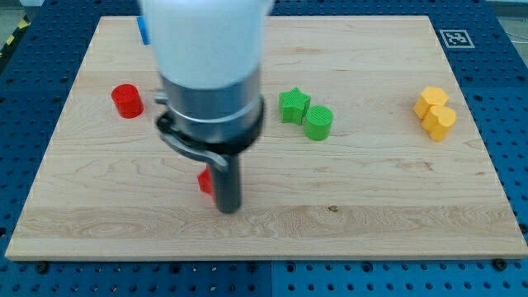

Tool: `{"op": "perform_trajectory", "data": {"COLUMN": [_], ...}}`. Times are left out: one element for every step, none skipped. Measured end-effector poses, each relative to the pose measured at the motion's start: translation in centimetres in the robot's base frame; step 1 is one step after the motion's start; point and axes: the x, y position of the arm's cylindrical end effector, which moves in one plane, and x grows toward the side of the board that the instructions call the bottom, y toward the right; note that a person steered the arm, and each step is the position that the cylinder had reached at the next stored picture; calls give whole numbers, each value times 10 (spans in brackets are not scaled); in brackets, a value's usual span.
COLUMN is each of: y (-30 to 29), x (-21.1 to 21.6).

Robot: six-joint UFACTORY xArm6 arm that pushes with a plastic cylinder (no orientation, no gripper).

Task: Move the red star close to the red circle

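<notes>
The red circle (127, 101) stands on the wooden board (371, 198) at the view's left. The red star (205, 181) lies lower and to the right of it, mostly hidden behind my rod; only its left edge shows. My tip (228, 208) rests on the board just right of and slightly below the red star, touching or nearly touching it.
A green star (294, 106) and a green circle (318, 123) sit together at the middle. Two yellow blocks (435, 114) sit at the right. A blue block (142, 30) shows partly at the top left behind the arm.
</notes>
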Motion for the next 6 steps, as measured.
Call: {"op": "perform_trajectory", "data": {"y": [-48,-45,0,41,52,24], "x": [-33,-23,-2,-8,-39,-60]}}
